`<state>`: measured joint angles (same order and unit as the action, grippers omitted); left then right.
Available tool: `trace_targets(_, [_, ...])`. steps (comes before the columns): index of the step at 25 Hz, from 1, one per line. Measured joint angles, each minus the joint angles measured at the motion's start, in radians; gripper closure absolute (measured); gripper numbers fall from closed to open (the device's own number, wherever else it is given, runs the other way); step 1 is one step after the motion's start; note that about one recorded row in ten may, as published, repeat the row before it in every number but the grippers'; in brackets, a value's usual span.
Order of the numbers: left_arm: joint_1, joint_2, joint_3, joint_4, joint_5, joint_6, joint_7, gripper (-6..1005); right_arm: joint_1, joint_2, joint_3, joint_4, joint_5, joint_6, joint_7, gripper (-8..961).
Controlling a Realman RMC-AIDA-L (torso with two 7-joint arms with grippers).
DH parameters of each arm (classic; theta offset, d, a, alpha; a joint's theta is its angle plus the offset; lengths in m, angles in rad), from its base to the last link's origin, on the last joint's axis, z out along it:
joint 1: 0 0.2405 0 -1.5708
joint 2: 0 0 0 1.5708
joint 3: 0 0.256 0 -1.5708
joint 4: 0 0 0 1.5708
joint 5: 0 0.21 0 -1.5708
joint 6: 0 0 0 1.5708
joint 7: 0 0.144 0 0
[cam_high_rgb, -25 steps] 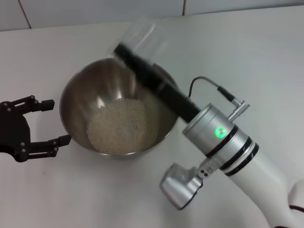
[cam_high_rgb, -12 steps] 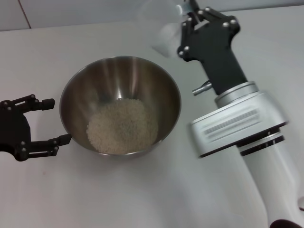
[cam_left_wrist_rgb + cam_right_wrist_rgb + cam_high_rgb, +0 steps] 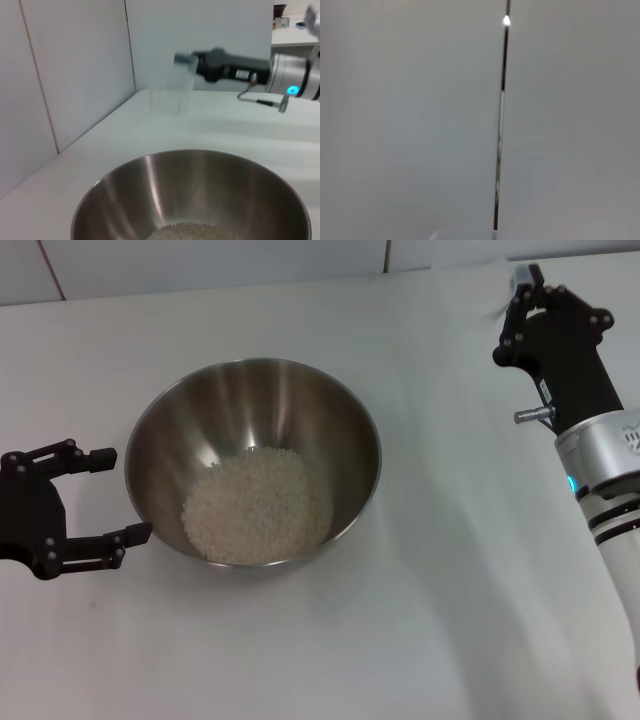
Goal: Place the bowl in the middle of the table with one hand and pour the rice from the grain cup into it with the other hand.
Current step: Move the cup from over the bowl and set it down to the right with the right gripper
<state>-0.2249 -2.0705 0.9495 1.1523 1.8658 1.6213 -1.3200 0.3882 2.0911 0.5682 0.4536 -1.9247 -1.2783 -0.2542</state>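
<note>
The steel bowl (image 3: 165, 435) stands on the white table (image 3: 430, 620) left of centre, with a heap of rice (image 3: 257, 503) in its bottom. My left gripper (image 3: 122, 495) is open and empty, its fingers just beside the bowl's left side. My right gripper (image 3: 522, 302) is at the far right, well clear of the bowl. In the left wrist view the right gripper (image 3: 187, 60) is shut on the clear grain cup (image 3: 170, 92), which hangs upright above the table and looks empty. The bowl (image 3: 150, 190) and rice (image 3: 195, 231) fill the foreground there.
A white tiled wall (image 3: 200, 265) runs along the table's far edge. The right wrist view shows only that wall and a tile seam (image 3: 501, 125).
My right gripper has swung the cup from its tipped position over the bowl's rim away to the far right and turned it upright. The left gripper and bowl have not moved.
</note>
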Motion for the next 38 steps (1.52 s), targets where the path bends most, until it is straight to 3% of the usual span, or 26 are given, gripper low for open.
trace_targets(5, [0.000,0.000,0.007,-0.003,0.001,-0.003,0.001,133,0.047,0.000,-0.005,-0.094,-0.001,0.134,0.074,938])
trace_targets(14, [-0.002,0.000,0.035,-0.003,0.002,-0.019,0.000,133,0.123,-0.005,-0.091,-0.132,-0.010,0.299,0.081,938])
trace_targets(26, [-0.002,0.000,0.039,0.001,0.003,-0.023,-0.002,133,0.132,-0.004,-0.124,-0.128,-0.010,0.374,0.083,921])
trace_targets(34, [-0.002,0.001,0.042,-0.003,0.004,-0.023,-0.002,133,0.091,-0.004,-0.137,-0.105,-0.010,0.372,0.083,736])
trace_targets(38, [-0.002,0.001,0.042,-0.003,0.004,-0.023,-0.002,133,0.061,-0.008,-0.138,-0.093,-0.010,0.370,0.083,578])
